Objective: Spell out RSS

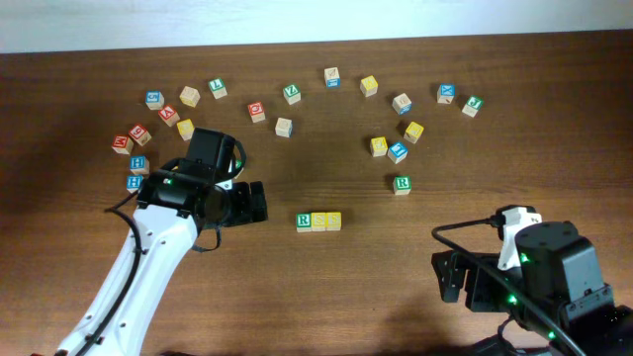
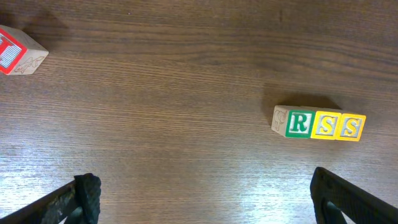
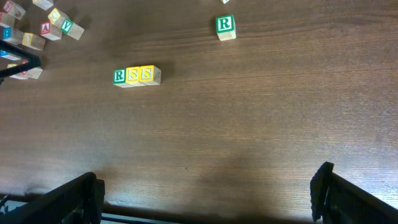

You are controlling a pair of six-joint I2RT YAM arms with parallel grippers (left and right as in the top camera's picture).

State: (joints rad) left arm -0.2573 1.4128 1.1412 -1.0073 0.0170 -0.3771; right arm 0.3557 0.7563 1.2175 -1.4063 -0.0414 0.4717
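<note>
The RSS row (image 1: pixel 318 221) is noted on the desk (image 1: pixel 326 297), its cubes touching and its long axis crosswise to the reach of either arm. Both the left fingers (image 2: pixel 84 199) and the right fingers (image 3: pixel 78 199) are spread wide, with nothing grasped. The row is seen ahead of each, nearer the left pair and offset toward its right side. Spelling is judged complete, so only withdrawal away from the row is needed.

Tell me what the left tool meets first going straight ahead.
Likely the RSS row, ahead and right of centre, roughly in line with one finger of the left tool; its height is unclear.
</note>
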